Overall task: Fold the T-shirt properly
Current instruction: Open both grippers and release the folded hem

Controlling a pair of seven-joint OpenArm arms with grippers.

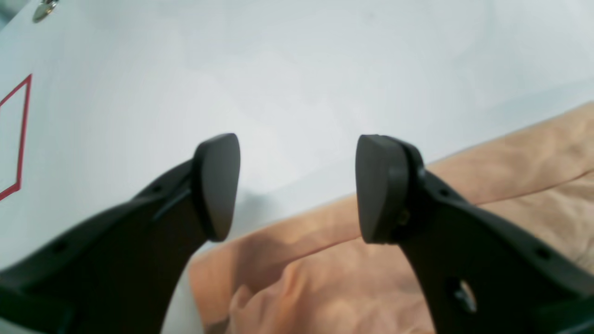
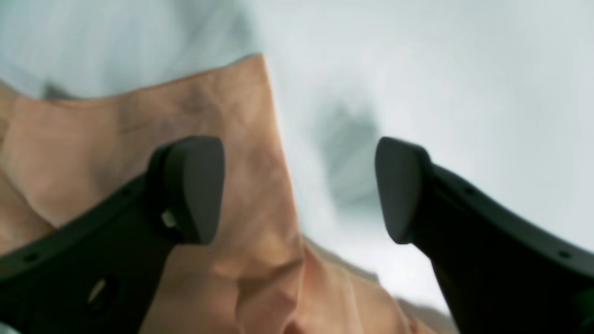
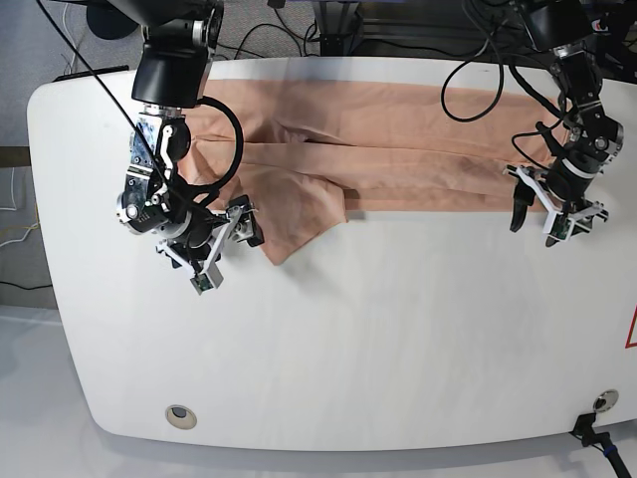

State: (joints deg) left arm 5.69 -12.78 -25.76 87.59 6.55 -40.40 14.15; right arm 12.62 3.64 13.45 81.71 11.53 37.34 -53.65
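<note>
I am holding my left claw (image 3: 549,212) part open and my right claw (image 3: 221,239) wide, both empty. The T-shirt (image 3: 398,159) is lying across the table (image 3: 398,329) toward 12 o'clock. I should be pinching both bottom corners evenly, I think.

Black arms, looped black cables, matte black pincer pads (image 1: 218,185) (rounded wedges).
</note>
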